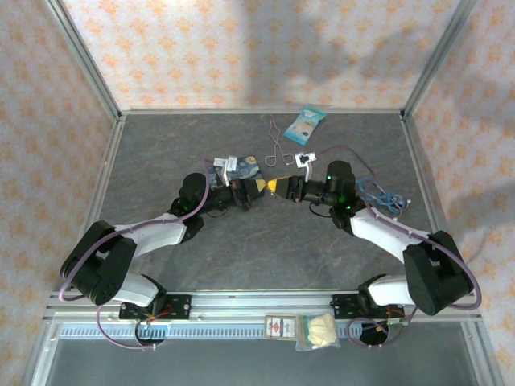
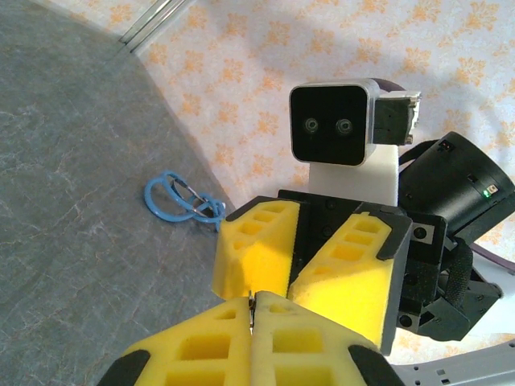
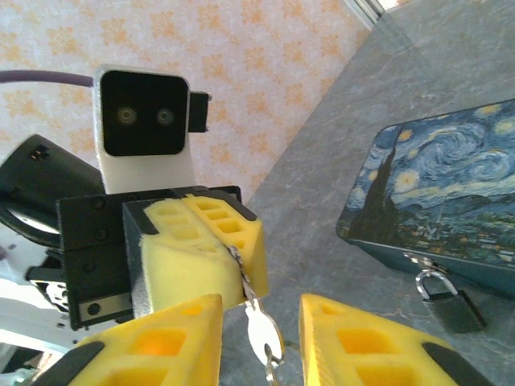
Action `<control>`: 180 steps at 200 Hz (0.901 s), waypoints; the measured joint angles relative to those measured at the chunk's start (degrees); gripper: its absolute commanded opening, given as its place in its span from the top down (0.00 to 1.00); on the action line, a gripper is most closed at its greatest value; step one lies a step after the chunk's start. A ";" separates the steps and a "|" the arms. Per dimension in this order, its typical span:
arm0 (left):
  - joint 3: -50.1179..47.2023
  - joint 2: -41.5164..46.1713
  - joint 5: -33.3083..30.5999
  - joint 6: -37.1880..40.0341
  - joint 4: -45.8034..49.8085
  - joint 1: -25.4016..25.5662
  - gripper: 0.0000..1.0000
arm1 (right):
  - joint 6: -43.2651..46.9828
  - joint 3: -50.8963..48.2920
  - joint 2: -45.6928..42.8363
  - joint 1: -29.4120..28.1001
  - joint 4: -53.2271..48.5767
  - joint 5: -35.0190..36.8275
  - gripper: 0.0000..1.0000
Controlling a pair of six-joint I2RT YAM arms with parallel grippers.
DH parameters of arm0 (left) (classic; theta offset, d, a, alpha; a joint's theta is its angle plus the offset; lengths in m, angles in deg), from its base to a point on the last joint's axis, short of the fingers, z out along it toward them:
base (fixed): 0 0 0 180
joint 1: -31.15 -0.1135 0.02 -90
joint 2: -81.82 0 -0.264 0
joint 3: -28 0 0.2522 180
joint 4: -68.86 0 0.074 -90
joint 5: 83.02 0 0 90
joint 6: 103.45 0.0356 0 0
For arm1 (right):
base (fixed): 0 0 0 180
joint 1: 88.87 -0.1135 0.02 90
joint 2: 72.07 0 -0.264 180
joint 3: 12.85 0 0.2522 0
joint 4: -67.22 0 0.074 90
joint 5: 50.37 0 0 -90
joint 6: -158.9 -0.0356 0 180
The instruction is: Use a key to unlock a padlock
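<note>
A blue painted tin [image 3: 451,177] sits near the middle of the surface [image 1: 265,257], a little toward the far edge and just beside the left arm's wrist. The padlock [image 3: 451,304] hangs by its shackle from the tin's clasp [image 3: 418,261] and lies on the surface against the tin's front wall. Wire tongs [image 1: 276,143] and a blue packet [image 1: 306,124] lie by the far edge. Blue loops [image 1: 378,193] lie toward the right edge, beside the right arm. Two packets [image 1: 306,330] rest on the rail at the near edge.

The left gripper [image 2: 252,312] is pressed together on a thin chain. From it the key [image 3: 260,330] dangles in the air between the parted fingers of the right gripper [image 2: 288,281], with a gap on each side. From above, the two grippers meet tip to tip and cover the key, and the padlock is too small to make out there. Seen this close, the key's outline is blurred.
</note>
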 measured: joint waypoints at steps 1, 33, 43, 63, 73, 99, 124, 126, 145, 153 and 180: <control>0.00 0.00 0.00 -0.02 0.00 0.00 1.00 | -0.04 -0.02 0.04 0.00 0.11 -0.02 0.71; 0.02 0.00 0.20 -0.74 -1.16 0.00 1.00 | -3.41 -1.11 1.88 -0.35 5.29 -1.25 0.72; 0.07 0.00 0.20 -0.98 -1.55 0.00 1.00 | -3.91 -1.27 2.38 -0.57 5.95 -1.42 0.74; 0.26 0.00 0.20 -1.42 -2.05 0.00 1.00 | -4.72 -1.57 2.80 -0.83 6.88 -1.86 0.78; 0.26 0.00 0.20 -1.51 -2.38 0.00 1.00 | -5.11 -1.75 2.80 -0.92 7.37 -1.99 0.82; 0.26 0.00 0.15 -1.55 -2.60 0.00 1.00 | -5.38 -1.79 2.78 -0.92 8.17 -2.21 0.91; 0.26 0.00 0.09 -1.77 -2.97 0.00 1.00 | -5.46 -1.79 2.78 -0.92 8.28 -2.10 1.00; 0.26 0.00 0.07 -1.84 -2.97 0.00 1.00 | -5.66 -1.79 2.78 -0.92 8.35 -2.12 1.00; 0.24 0.00 -0.20 -2.12 -3.02 -0.13 0.72 | -5.75 -1.81 2.78 -0.92 8.44 -1.90 1.00; 0.22 0.04 -0.79 -2.47 -2.97 -0.26 0.49 | -5.73 -1.84 2.75 -0.92 8.44 -1.86 1.00; -2.60 2.86 -6.60 -3.34 -1.90 -1.84 0.22 | -4.85 -2.25 2.43 -0.92 7.61 -0.59 1.00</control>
